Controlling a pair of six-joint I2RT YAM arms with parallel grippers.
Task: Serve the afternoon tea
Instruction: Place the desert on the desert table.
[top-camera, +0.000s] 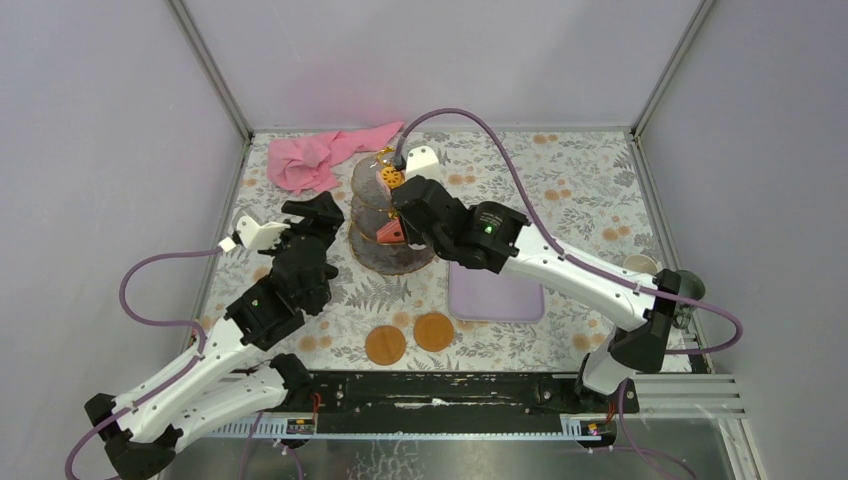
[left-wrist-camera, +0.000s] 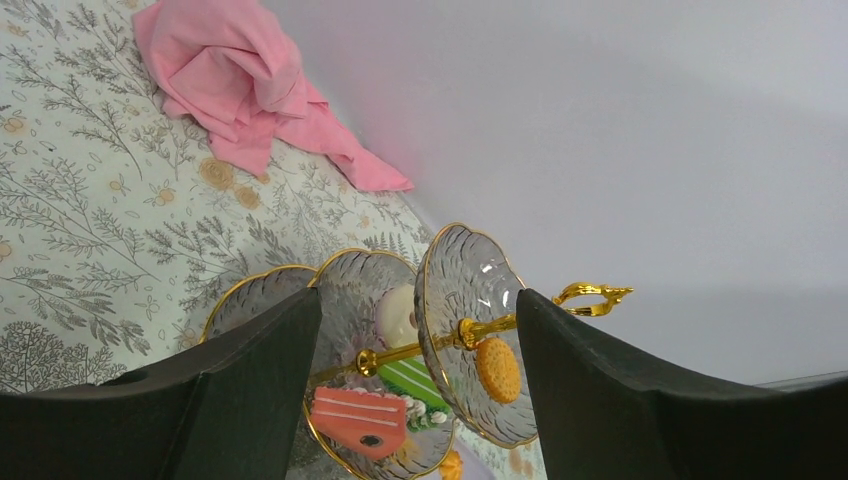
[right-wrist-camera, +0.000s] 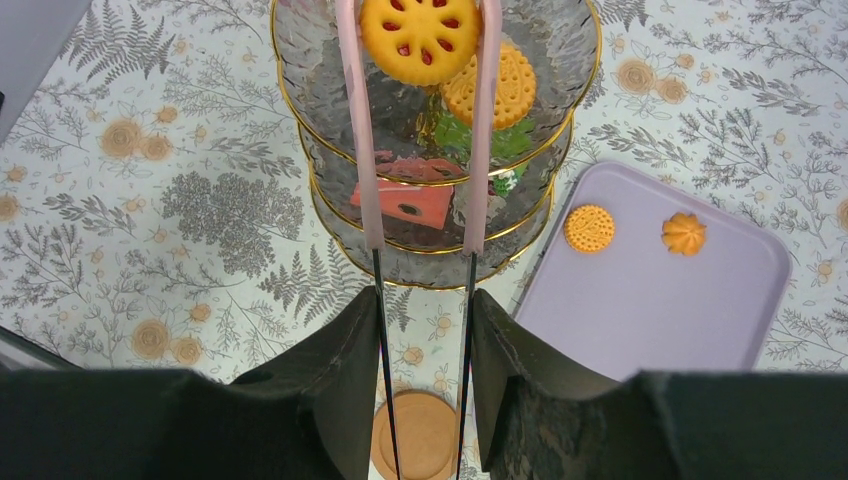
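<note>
While you had both arms at the back of the table (top-camera: 600, 190), stand (top-camera: 375, 258): it stood upright between your two grippers, three clear glass tiers on a gold stem.
Left gripper (top-camera: 330, 232): your jaws stood wide apart with nothing in them, just left of the stand. From that wrist you saw the tiers side-on between the fingers.
Right gripper (right-wrist-camera: 425, 305): your jaws were clamped on the pink tongs (right-wrist-camera: 350, 150), and the arm reached in over the stand from the right.
Tong tips: they pinched a flower-shaped orange biscuit (right-wrist-camera: 420, 35) above the top tier.
Top tier: a round orange biscuit (right-wrist-camera: 492, 85) lay on it, just beside the pinched one.
Middle tier: a red-orange cake slice (right-wrist-camera: 405, 200) and a green cake (left-wrist-camera: 412, 378) sat there.
Lilac tray (right-wrist-camera: 650, 320): it lay just right of the stand and carried a round biscuit (right-wrist-camera: 588, 227) and a swirled biscuit (right-wrist-camera: 684, 233), set apart from each other.
Cream mug (top-camera: 640, 265): it stood at the table's right edge, beside your right arm.
Pink cloth (top-camera: 310, 160): it lay crumpled behind and to the left of the stand.
Coasters (top-camera: 385, 345): you had two brown discs lying side by side near the front edge.
</note>
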